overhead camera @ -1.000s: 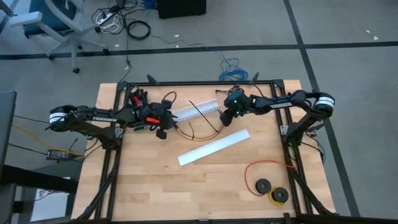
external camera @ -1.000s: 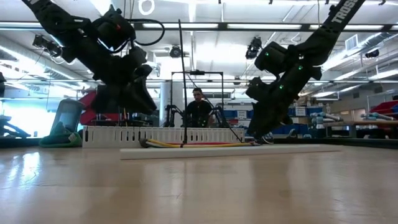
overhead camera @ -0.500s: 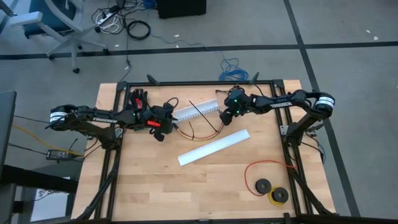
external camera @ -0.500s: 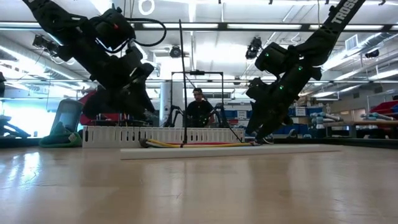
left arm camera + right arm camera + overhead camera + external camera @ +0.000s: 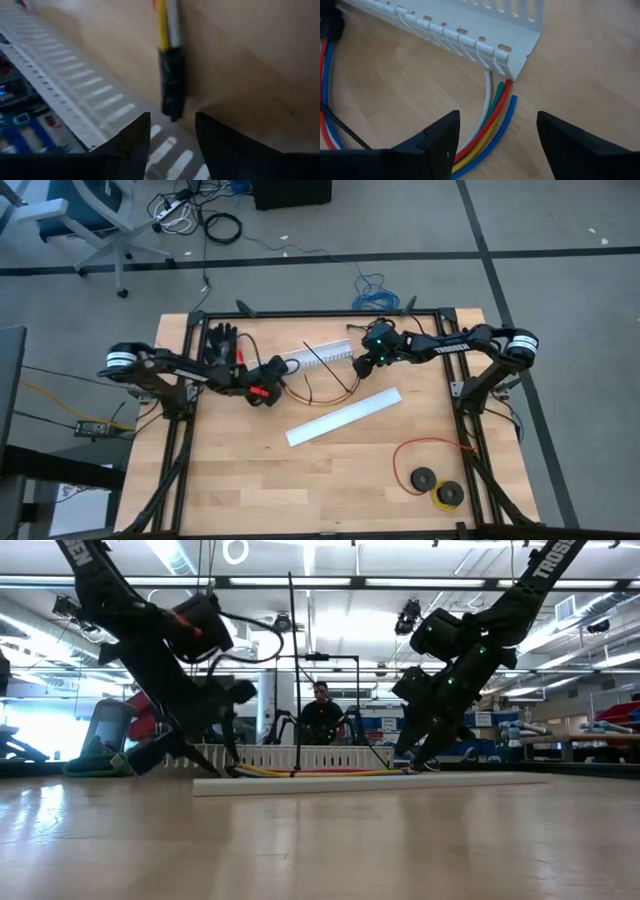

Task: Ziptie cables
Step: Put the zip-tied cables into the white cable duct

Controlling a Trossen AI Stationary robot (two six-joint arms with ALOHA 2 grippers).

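Near the bench's far edge, the left gripper [image 5: 268, 392] has dropped low, fingers spread over the cables [image 5: 322, 390]' dark plug [image 5: 171, 85]; the right gripper [image 5: 365, 365], spread, hovers opposite, nothing gripped yet

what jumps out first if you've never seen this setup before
Two dark arms reach in from opposite sides and nearly meet over the far half of the wooden table, the left gripper and right gripper both low and open. Between them the coloured cables curve out from the end of a white slotted channel. Nearer the front edge, a red wire loop with black spools lies apart at the right.
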